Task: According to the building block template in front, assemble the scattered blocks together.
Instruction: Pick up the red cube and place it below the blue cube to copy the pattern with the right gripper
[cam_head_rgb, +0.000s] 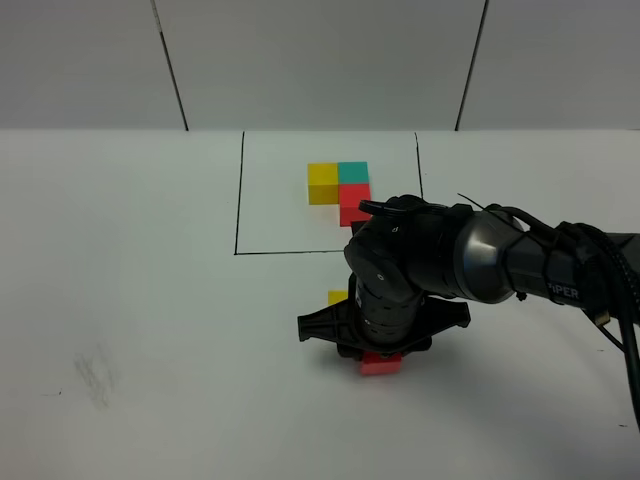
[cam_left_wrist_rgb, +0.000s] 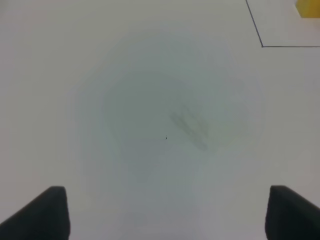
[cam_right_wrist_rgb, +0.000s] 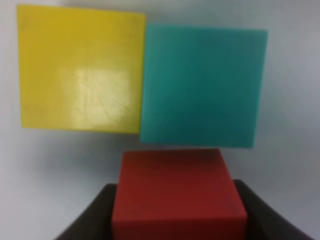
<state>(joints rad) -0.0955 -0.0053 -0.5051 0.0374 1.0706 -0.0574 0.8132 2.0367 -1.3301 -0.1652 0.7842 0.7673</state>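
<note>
Looking down from the high camera, the right arm (cam_head_rgb: 480, 262) reaches in from the side and bends over the white table (cam_head_rgb: 150, 300), its gripper (cam_head_rgb: 382, 352) pointing straight down just outside the black outline (cam_head_rgb: 238, 200). A red cube (cam_head_rgb: 381, 364) peeks out beneath the gripper, clenched between the jaws. A sliver of the yellow cube (cam_head_rgb: 338, 297) shows beside the arm, between the gripper and the outline. Inside the outline sits the building block template (cam_head_rgb: 339, 188): yellow and teal side by side, red below the teal. Letters ending "PER" are legible on the arm's forearm.

From the left wrist, the left gripper's dark fingertips (cam_left_wrist_rgb: 47, 212) stand wide apart over bare table, gripping nothing; a corner of the outline (cam_left_wrist_rgb: 262, 45) and a yellow edge (cam_left_wrist_rgb: 307, 8) lie well beyond them.

From the right wrist, the red cube (cam_right_wrist_rgb: 177, 192) sits squeezed between both dark fingers (cam_right_wrist_rgb: 95, 215). Beyond it lie the yellow cube (cam_right_wrist_rgb: 80, 67) and a teal cube (cam_right_wrist_rgb: 202, 85), touching edge to edge, the red cube just in front of them.
</note>
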